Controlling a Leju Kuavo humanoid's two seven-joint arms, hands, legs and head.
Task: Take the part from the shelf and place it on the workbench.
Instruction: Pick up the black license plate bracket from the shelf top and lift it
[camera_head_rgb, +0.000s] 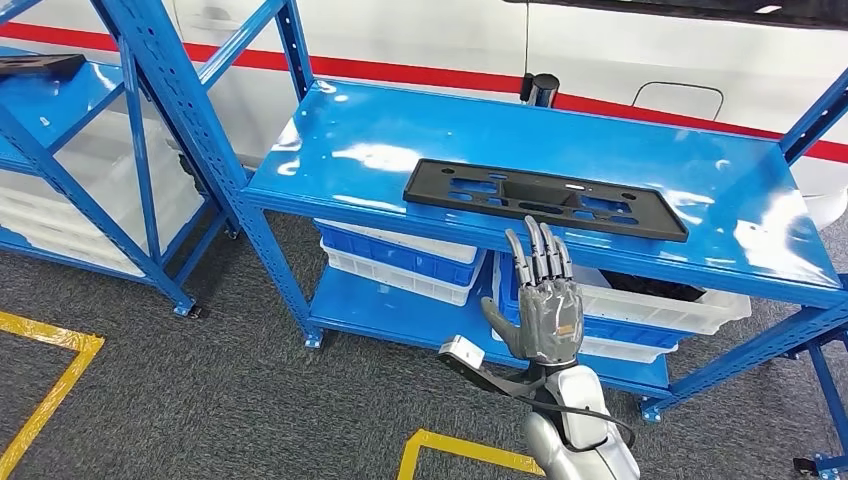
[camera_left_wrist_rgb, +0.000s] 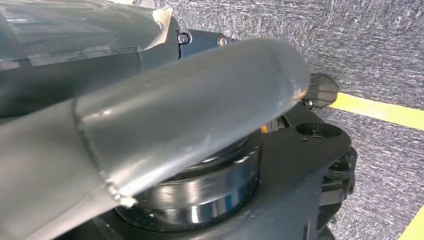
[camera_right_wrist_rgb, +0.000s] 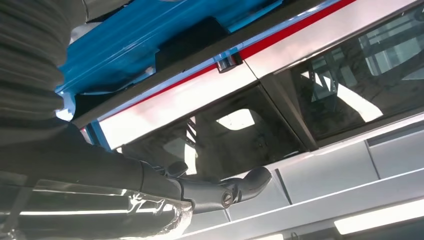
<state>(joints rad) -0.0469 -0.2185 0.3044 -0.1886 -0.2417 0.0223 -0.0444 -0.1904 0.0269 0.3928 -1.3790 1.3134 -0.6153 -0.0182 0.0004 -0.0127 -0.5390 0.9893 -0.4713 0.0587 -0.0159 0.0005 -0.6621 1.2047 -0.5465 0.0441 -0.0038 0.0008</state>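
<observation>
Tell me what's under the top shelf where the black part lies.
Under the top shelf holding the black part sit blue and white bins on a lower shelf. The right bin holds something dark; the shelf and the right hand hide the rest.

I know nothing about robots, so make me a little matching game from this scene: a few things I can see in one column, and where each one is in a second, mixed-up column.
Things:
1. black part
2. right hand
3. blue and white bins
4. yellow floor tape

Places:
A. on the grey carpet
B. on the lower shelf level
C. flat on the blue shelf top
D. raised in front of the shelf's front edge, fingers spread

Pairs: 1-C, 2-D, 3-B, 4-A
</observation>
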